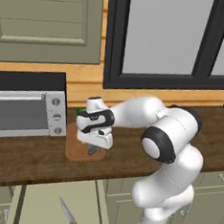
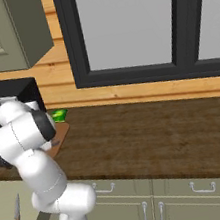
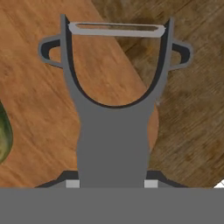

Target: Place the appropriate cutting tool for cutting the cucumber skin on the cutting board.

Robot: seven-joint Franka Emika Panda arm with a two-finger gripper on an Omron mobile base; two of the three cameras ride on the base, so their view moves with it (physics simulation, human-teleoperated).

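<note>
Jaws clamped, arm (image 1: 133, 113) outstretched leftward.

- your peeler (image 3: 114, 144) is dark grey with a paler silver blade
- the board (image 3: 52, 100) is warm brown, streaked with wood grain
- the cucumber (image 3: 4, 131) is yellowish green
- the counter (image 2: 152, 135) is darker brown wood
- the packet (image 2: 59, 115) is bright green

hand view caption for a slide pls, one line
Claw holding the grey Y-head peeler over the edge of the wooden cutting board, cucumber at left.

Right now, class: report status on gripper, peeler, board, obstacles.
Gripper shut on peeler, low over cutting board. Cucumber beside it on board. Knife lies below the counter.
</note>
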